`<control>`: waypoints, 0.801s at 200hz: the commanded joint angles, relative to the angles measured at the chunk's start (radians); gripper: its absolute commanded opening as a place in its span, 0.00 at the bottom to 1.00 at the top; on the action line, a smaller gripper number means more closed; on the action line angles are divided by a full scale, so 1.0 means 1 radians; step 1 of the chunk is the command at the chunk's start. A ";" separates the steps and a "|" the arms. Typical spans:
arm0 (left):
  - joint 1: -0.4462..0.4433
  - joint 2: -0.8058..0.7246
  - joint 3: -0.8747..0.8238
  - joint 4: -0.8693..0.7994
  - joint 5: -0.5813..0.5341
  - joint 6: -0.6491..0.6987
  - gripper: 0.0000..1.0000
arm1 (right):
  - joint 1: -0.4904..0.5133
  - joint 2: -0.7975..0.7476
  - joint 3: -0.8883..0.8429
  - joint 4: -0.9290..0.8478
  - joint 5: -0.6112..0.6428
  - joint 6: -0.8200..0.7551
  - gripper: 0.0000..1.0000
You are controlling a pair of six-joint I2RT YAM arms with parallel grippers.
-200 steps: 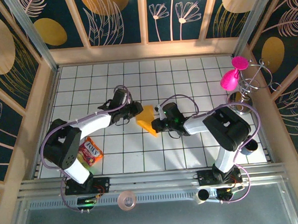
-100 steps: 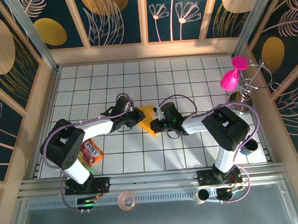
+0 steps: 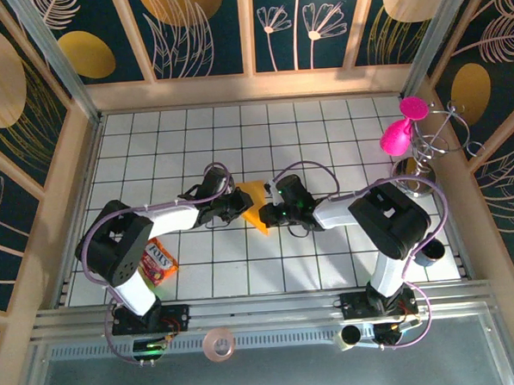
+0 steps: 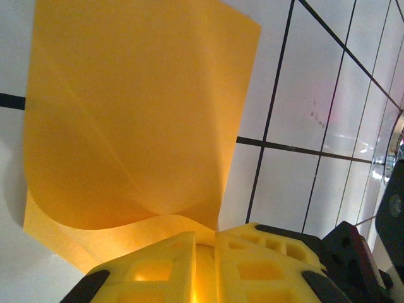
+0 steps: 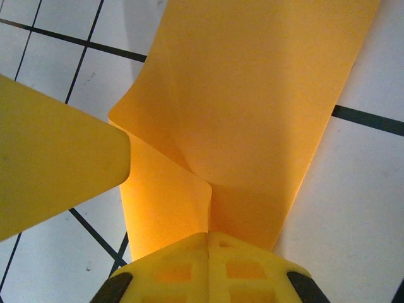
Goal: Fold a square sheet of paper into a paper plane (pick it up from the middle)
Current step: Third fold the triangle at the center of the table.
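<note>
White tiles cover your bench, and dark walls with flowers stand all round it. You have the square sheet of paper in the middle of the bench, between your two arms. It is bent and curled, not flat. Your left jaws are closing on one edge of the paper. Your right jaws are squeezed tight on the other side, where the paper has a fold. A bright snack packet lies near the left arm. A pink figure stands far off on the right.

White-black arms, purple cables, yellow jaws (ribbed)
</note>
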 commanded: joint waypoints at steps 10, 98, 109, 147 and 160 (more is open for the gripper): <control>-0.004 0.040 0.002 0.024 0.013 -0.006 0.15 | -0.008 -0.016 0.020 -0.019 0.035 -0.021 0.00; -0.003 0.071 0.020 0.015 0.007 0.006 0.14 | -0.012 -0.029 0.027 -0.012 0.040 -0.034 0.00; -0.003 0.072 0.019 0.014 0.006 0.005 0.14 | -0.013 -0.034 0.024 -0.007 0.040 -0.036 0.00; -0.003 0.066 0.016 0.014 0.005 0.006 0.14 | -0.016 -0.040 0.020 0.008 0.040 -0.039 0.00; -0.004 0.064 0.016 0.014 0.006 0.005 0.14 | -0.017 -0.034 0.023 0.003 0.042 -0.038 0.00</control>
